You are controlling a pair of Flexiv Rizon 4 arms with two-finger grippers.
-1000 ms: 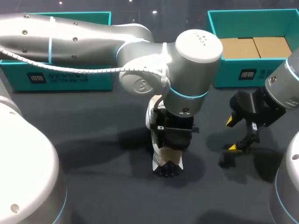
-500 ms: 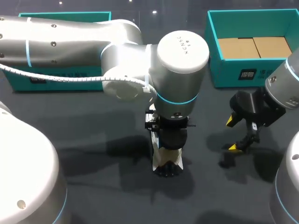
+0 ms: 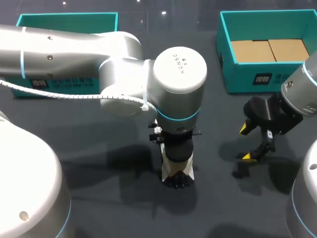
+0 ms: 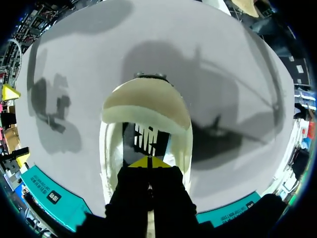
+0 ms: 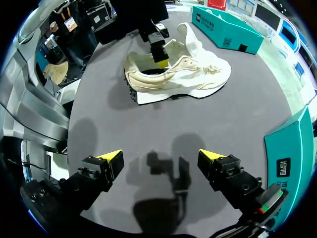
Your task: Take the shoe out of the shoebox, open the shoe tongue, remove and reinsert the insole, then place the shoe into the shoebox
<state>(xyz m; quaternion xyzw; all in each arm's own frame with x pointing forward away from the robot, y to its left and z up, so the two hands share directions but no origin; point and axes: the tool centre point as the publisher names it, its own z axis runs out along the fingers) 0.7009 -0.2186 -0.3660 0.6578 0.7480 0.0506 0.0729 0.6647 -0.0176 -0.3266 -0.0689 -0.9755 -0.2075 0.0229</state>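
A cream-white shoe (image 3: 176, 172) stands on the dark table, mostly hidden under my left arm's wrist in the head view. My left gripper (image 4: 148, 162) is shut, its yellow tips pressed together down in the shoe's opening, behind the tongue, pointing down. I cannot see anything held between the tips. In the right wrist view the shoe (image 5: 178, 79) lies ahead, with the left gripper (image 5: 161, 63) dipping into it. My right gripper (image 5: 161, 157) hangs open above bare table, to the right of the shoe, its tips (image 3: 249, 157) far apart.
A teal shoebox (image 3: 267, 74) with a brown cardboard floor stands at the back right, close behind my right gripper. A second teal box (image 3: 67, 22) sits at the back left, partly behind my left arm.
My left arm's wrist and elbow have swung leftward and turned above the shoe. The shoe has stayed in place. My right arm has not moved.
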